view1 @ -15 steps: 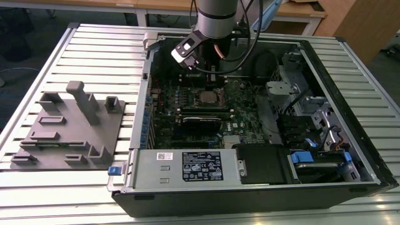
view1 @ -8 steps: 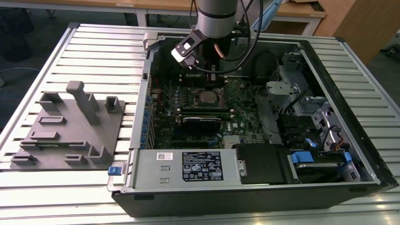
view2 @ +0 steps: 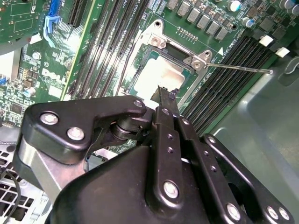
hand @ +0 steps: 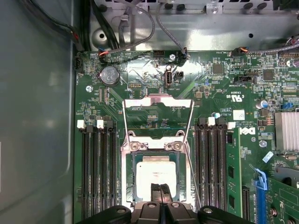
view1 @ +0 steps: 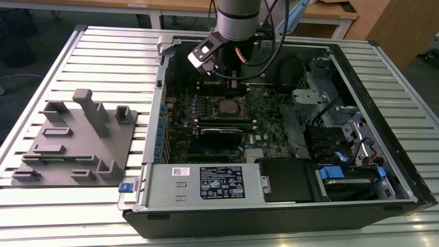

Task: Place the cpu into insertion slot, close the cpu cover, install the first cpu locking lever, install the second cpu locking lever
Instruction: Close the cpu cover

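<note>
The cpu (hand: 156,170) lies flat in the insertion slot (hand: 127,186), its silver-grey top bright in both wrist views (view2: 161,77). The cpu cover (hand: 159,100) stands raised at the far edge of the slot, and the board shows through its cut-out. A thin wire locking lever (view2: 243,68) sticks out sideways from the socket corner. My gripper (hand: 160,189) hovers just over the near edge of the cpu, its black fingers (view2: 168,121) pressed together with nothing between them. In the exterior view my gripper (view1: 231,80) hangs inside the open case above the slot (view1: 226,106).
Black memory slots (hand: 98,163) flank the socket on both sides. A coin battery (hand: 110,74) and cables (hand: 140,28) lie beyond the cover. A grey moulded fixture (view1: 75,139) sits on the slatted table at the exterior view's left. The power supply (view1: 205,182) fills the case's near side.
</note>
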`<control>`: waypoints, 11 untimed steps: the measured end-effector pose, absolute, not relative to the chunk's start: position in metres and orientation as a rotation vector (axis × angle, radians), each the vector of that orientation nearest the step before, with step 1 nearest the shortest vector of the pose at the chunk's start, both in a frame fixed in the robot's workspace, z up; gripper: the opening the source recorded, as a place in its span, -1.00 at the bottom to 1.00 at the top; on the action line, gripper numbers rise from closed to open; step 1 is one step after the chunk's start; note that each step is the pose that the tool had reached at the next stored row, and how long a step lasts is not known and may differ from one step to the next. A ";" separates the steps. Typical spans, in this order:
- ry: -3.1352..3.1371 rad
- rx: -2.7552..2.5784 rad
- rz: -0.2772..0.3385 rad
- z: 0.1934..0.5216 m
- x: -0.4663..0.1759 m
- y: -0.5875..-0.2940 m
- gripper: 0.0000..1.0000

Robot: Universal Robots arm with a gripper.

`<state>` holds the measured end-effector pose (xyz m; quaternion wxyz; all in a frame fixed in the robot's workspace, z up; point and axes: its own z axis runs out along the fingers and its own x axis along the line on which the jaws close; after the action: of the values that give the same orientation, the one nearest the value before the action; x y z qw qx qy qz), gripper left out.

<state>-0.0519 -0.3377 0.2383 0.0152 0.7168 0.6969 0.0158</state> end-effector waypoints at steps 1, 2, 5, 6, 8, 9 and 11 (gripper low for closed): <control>2.168 2.230 0.049 0.239 -0.052 -0.338 -0.80; 2.168 2.230 0.049 0.239 -0.052 -0.338 -0.80; 2.168 2.230 0.049 0.240 -0.052 -0.338 -0.80; 2.168 2.230 0.049 0.240 -0.052 -0.338 -0.80; 2.168 2.230 0.049 0.241 -0.052 -0.338 -0.80; 2.168 2.230 0.049 0.243 -0.052 -0.338 -0.80; 2.168 2.230 0.050 0.243 -0.052 -0.338 -0.80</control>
<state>-0.0519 -0.3377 0.2427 0.0152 0.7168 0.6969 0.0159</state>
